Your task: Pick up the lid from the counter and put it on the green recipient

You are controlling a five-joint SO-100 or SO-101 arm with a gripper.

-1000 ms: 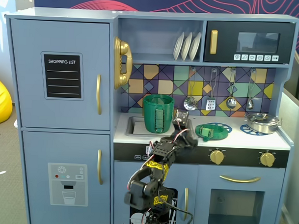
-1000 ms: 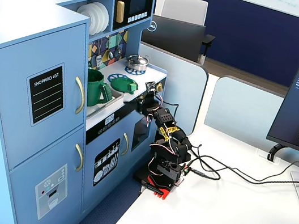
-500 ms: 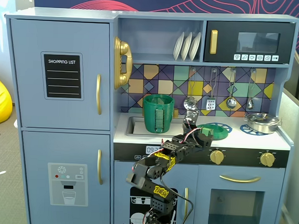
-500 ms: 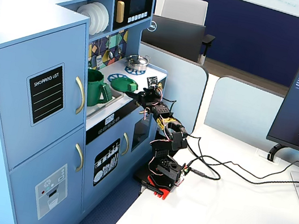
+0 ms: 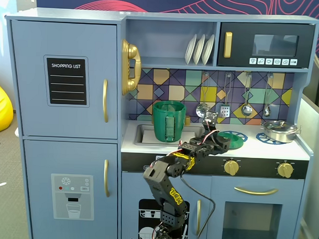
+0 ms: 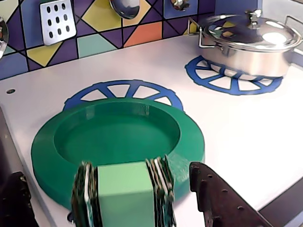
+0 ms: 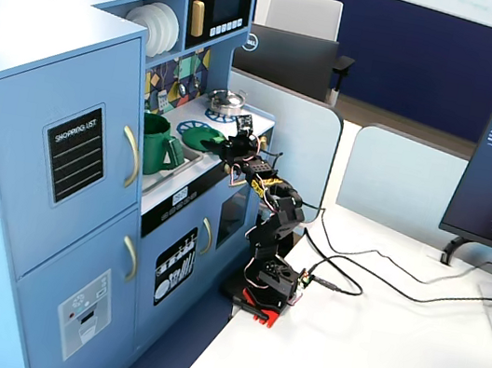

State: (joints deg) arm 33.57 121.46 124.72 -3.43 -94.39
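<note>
Nearest you in the wrist view: the gripper (image 6: 161, 198) is open around the small raised tab (image 6: 125, 194) on the lid (image 6: 118, 142), one finger clear of it on each side. The lid lies upside down, hollow side up, flat on the white counter (image 6: 236, 142), partly over a blue burner ring (image 6: 123, 90).

Risk first. The tab is fairly wide, with rough, ragged sides, but I judge it could still slip or let the lid swing as you lift, since the whole disc hangs off one edge. A tilted lid may catch the green pot (image 5: 169, 121) rim or land crooked.

Room to move. In the fixed view the pot stands in the sink (image 5: 143, 133), left of the gripper, and its rim sits well above the counter, so you need a clear lift before you travel. The hanging utensils (image 5: 247, 96) and the shelf (image 5: 172, 66) limit height behind.

To the right of the lid, the steel pot (image 6: 246, 42) sits on a second ring, well apart. The counter's front edge is close beside the lid.
</note>
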